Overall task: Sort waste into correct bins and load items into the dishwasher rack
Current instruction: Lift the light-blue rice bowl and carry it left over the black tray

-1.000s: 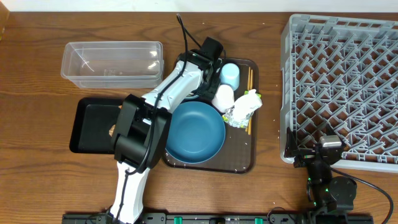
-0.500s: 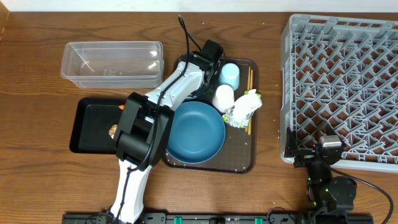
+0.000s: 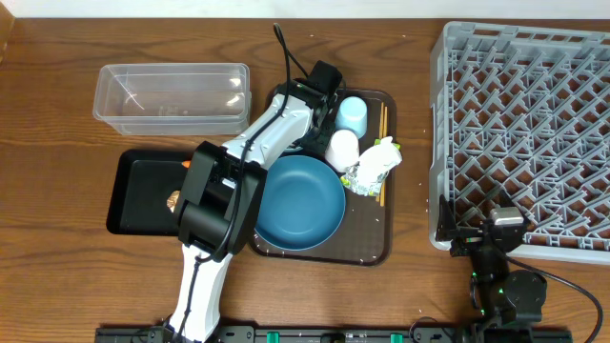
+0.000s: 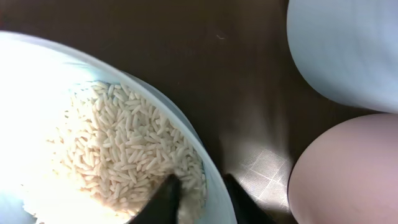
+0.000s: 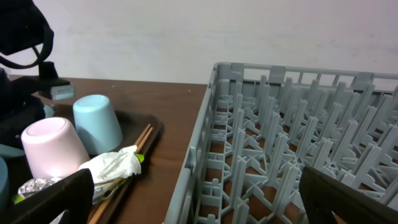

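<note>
Left claw point(image 4: 202, 200) pinches the rim of the small round pale blue bowl point(image 4: 37, 81) of white rice grains point(image 4: 118, 149) on the dark brown serving tray point(image 4: 186, 43), so it is best lifted level and slowly, then tipped only over the shallow black rectangular tray point(image 3: 143, 186).

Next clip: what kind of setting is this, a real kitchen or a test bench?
Probably a staged dish-clearing bench rather than a real kitchen: a grey dishwasher rack sits straight on a wooden table, a brown serving tray carries bowls and cups, and the wall behind is plain white.
</note>
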Action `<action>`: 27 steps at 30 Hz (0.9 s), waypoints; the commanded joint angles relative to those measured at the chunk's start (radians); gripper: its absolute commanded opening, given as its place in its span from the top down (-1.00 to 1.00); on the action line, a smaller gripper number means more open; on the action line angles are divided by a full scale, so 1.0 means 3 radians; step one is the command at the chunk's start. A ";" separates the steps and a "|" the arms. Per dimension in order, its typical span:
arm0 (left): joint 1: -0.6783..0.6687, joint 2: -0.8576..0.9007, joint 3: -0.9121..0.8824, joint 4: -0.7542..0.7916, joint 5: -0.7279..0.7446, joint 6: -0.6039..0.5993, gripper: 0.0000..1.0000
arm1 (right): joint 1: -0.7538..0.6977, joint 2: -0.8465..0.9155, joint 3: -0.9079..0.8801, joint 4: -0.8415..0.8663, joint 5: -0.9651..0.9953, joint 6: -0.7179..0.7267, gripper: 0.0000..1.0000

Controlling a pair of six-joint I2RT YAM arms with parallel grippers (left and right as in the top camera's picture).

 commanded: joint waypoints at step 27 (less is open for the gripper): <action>-0.0008 -0.0150 -0.0018 0.0018 -0.0038 -0.0009 0.88 | -0.0022 -0.0019 -0.0004 -0.0014 0.0020 0.0036 -0.98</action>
